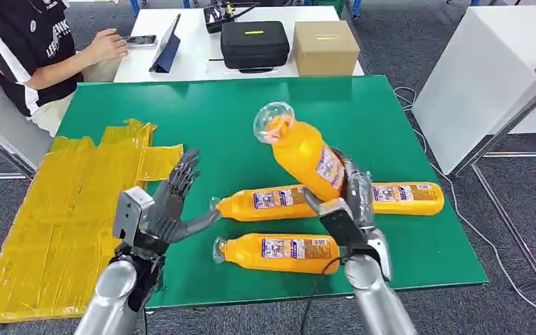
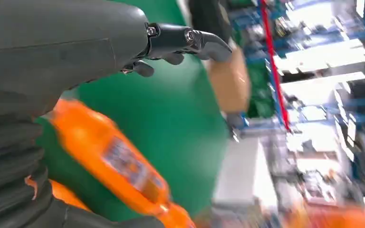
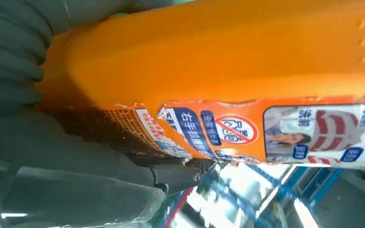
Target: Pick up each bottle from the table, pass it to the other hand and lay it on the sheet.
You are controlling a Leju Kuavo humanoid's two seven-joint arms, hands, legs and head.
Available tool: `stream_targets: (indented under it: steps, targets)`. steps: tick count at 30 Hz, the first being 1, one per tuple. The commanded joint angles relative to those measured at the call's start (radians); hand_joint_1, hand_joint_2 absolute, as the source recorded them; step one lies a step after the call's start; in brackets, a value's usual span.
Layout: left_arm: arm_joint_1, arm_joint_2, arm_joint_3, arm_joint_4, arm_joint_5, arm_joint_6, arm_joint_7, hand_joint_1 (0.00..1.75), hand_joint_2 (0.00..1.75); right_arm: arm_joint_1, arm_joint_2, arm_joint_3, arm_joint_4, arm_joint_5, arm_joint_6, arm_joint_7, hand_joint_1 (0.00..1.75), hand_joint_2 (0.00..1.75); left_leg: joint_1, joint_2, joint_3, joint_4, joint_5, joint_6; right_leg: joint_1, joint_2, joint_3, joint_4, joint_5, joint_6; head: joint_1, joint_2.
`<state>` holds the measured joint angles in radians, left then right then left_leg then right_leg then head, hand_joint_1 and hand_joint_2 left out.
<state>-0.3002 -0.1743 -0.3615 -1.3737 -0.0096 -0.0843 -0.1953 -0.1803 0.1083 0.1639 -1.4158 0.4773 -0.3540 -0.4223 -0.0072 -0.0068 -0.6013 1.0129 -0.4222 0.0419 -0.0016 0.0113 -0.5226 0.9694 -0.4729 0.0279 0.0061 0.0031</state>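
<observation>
Right hand (image 1: 352,202) gripping raised orange bottle (image 1: 306,155) with clear cap, left hand (image 1: 171,202) spread, holding nothing

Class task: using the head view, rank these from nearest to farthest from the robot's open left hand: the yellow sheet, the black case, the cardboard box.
From the left hand:
1. Yellow sheet, on the table's left end, right beside the hand.
2. Black case, on the white table beyond the green one.
3. Cardboard box, beside the case, further right.
</observation>
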Motion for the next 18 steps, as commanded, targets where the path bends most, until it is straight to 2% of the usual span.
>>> stream_targets:
  steps: [1, 6, 8, 9, 13, 18]
  targets:
    - [-0.098, 0.023, -0.119, 0.029, 0.028, 0.023, 0.02, 0.0, 1.75, -0.134, 0.035, 0.106, 0.19, -0.029, -0.015, -0.002, 1.75, 1.75, 0.0, 0.001, 0.004, -0.002, -0.001, -0.003, 0.0, -0.001, 0.004, -0.003, -0.001, -0.001, 0.0, 0.0]
    - [-0.099, 0.025, -0.12, 0.03, 0.031, 0.024, 0.017, 0.0, 1.75, -0.131, 0.036, 0.101, 0.185, -0.036, -0.015, -0.002, 1.75, 1.75, 0.0, -0.001, 0.001, -0.001, -0.001, -0.002, 0.0, -0.001, 0.002, -0.001, -0.001, 0.0, 0.0, 0.0]
    - [-0.122, 0.012, -0.133, 0.029, 0.043, 0.022, 0.02, 0.0, 1.75, -0.148, 0.05, 0.103, 0.191, -0.054, -0.006, -0.005, 1.75, 1.75, 0.0, 0.0, 0.003, -0.002, -0.002, -0.004, 0.0, -0.001, 0.004, -0.002, -0.001, 0.0, 0.0, 0.0]
    - [-0.133, 0.009, -0.144, 0.026, 0.048, 0.022, 0.025, 0.0, 1.75, -0.158, 0.055, 0.107, 0.2, -0.063, -0.001, -0.007, 1.75, 1.75, 0.0, -0.002, -0.002, 0.0, -0.001, -0.002, 0.0, -0.001, -0.001, 0.0, -0.001, 0.0, 0.0, 0.0]
    - [-0.172, -0.004, -0.184, 0.016, 0.071, 0.024, 0.044, 0.0, 1.75, -0.21, 0.067, 0.131, 0.253, -0.112, -0.02, -0.033, 1.75, 1.75, 0.0, -0.001, -0.001, 0.001, -0.001, -0.004, 0.0, -0.001, -0.001, 0.0, -0.001, 0.0, 0.0, 0.0]
    - [-0.214, -0.02, -0.186, 0.029, 0.112, 0.036, 0.057, 0.0, 1.75, -0.224, 0.071, 0.162, 0.278, -0.109, -0.029, -0.028, 1.75, 1.75, 0.0, -0.002, -0.002, 0.0, 0.0, -0.002, 0.0, -0.002, -0.001, 0.0, -0.001, 0.0, 0.0, 0.0]
